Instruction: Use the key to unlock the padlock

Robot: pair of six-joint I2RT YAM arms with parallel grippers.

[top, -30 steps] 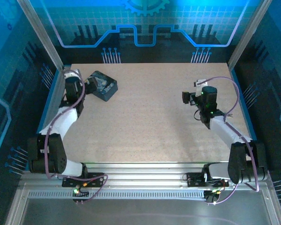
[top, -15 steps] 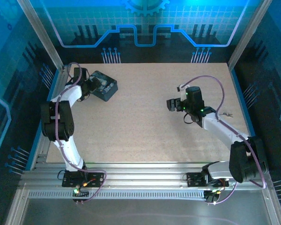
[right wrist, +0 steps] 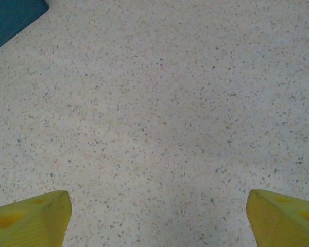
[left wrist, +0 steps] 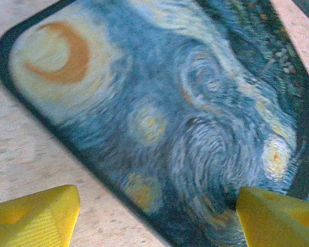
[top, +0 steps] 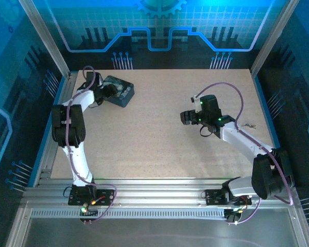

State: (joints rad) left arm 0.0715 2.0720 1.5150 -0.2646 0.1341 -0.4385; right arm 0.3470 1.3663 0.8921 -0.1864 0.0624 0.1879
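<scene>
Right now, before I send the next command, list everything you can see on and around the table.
tin: one, dark blue, lid painted with blue swirls and an orange crescent, far-left part of the table.
small item, likely the key: one, pale, too small to make out further, near the table's right edge beside the right arm.
table: one, beige speckled top.
left gripper: one, yellow fingers, open, at the tin's edge.
right gripper: one, yellow fingers, open, above bare table right of centre.
</scene>
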